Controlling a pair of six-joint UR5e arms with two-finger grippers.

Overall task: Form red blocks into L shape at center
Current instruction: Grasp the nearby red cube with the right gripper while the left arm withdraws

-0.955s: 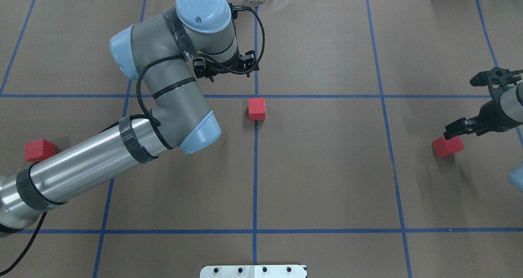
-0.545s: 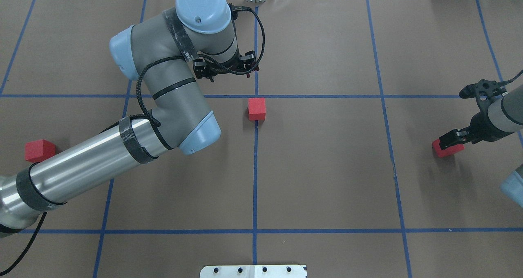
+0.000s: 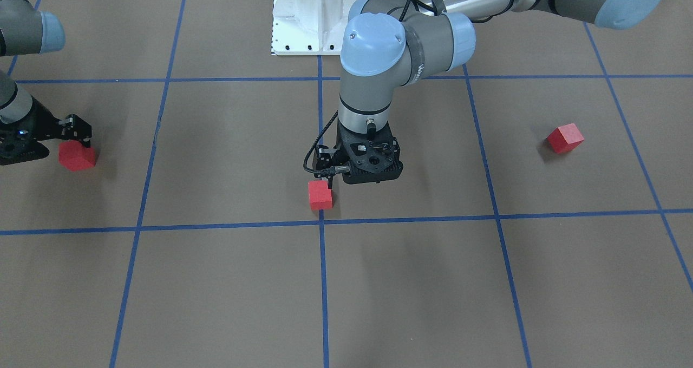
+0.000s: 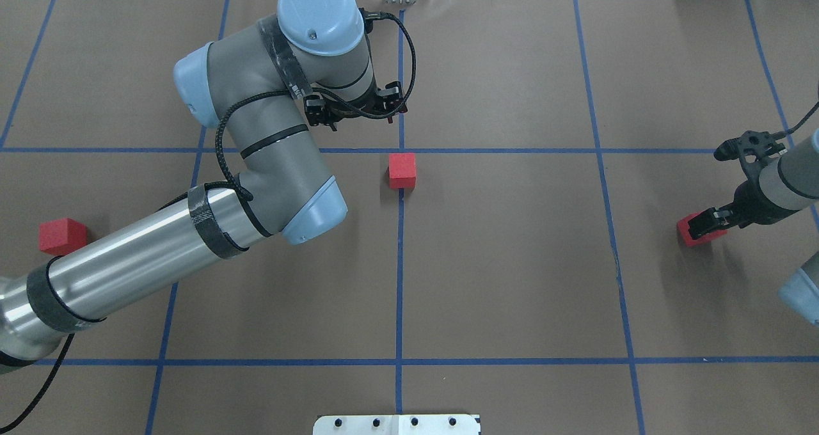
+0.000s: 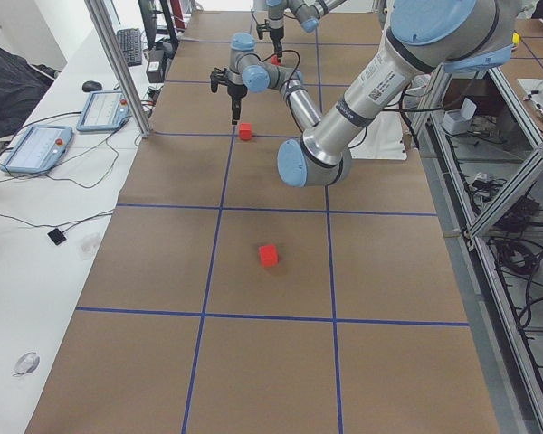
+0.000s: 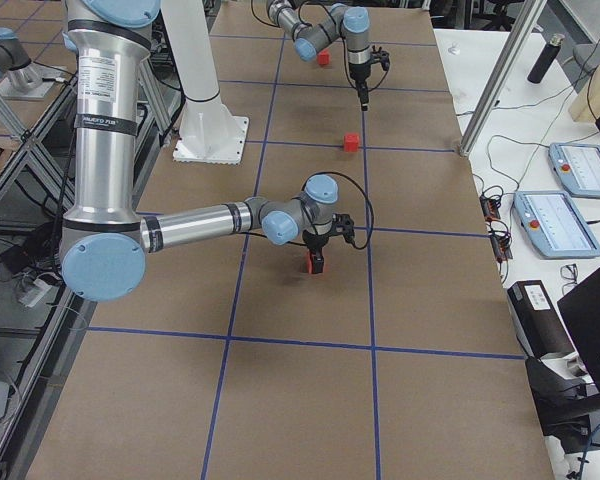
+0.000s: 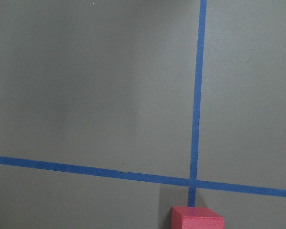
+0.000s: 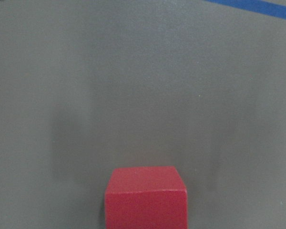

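One red block (image 4: 402,170) (image 3: 320,195) sits just on the robot's side of the center crossing (image 4: 401,150) (image 7: 193,182). My left gripper (image 3: 368,179) hovers beside it above the tape cross, its fingers open. The left wrist view catches only the top of that block (image 7: 197,218). A second red block (image 4: 62,236) (image 3: 564,138) lies far to the left, alone. My right gripper (image 4: 700,225) (image 3: 76,140) is lowered open over the third red block (image 4: 700,238) (image 3: 76,159) (image 8: 146,198) at the far right, fingers straddling it.
The white robot base plate (image 4: 397,424) (image 3: 316,16) sits at the table's near edge. My left arm's elbow and forearm (image 4: 256,160) hang over the left half. A side desk with tablets (image 5: 36,149) and metal posts (image 5: 118,63) border the far edge.
My right gripper has come down and in over the right block, now straddling it. The left arm has shifted only slightly; no block has moved.
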